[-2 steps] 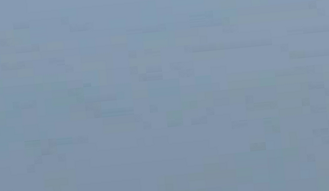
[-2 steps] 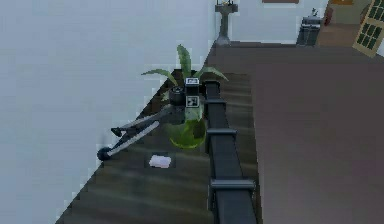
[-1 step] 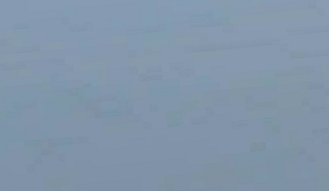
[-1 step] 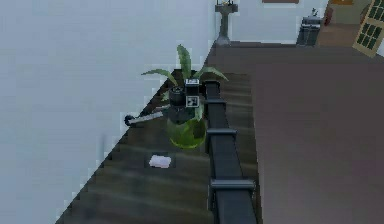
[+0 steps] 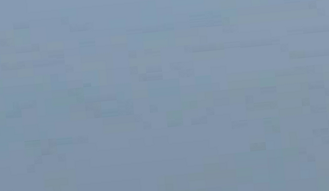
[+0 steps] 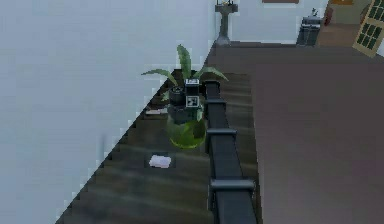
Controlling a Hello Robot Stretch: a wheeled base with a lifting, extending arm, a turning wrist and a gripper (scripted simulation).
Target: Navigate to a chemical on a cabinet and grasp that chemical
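The arm (image 6: 222, 160) reaches over a dark worktop (image 6: 120, 190). A small white thing (image 6: 159, 160) lies near. Beyond it a green-yellow blob (image 6: 183, 135), perhaps the chemical, sits at the fingers (image 6: 177, 100), below plant (image 6: 184, 62) leaves. Whether the fingers hold anything, I cannot tell.

No words or numbers can be read — the white squares (image 6: 191, 87) bear only black marks.

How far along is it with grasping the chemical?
Arriving looks done: the arm reaches over the dark wooden top. In hand: the gripper is at a yellow-green rounded thing by a leafy plant. Whether it holds anything cannot be told; lifting clear is left.
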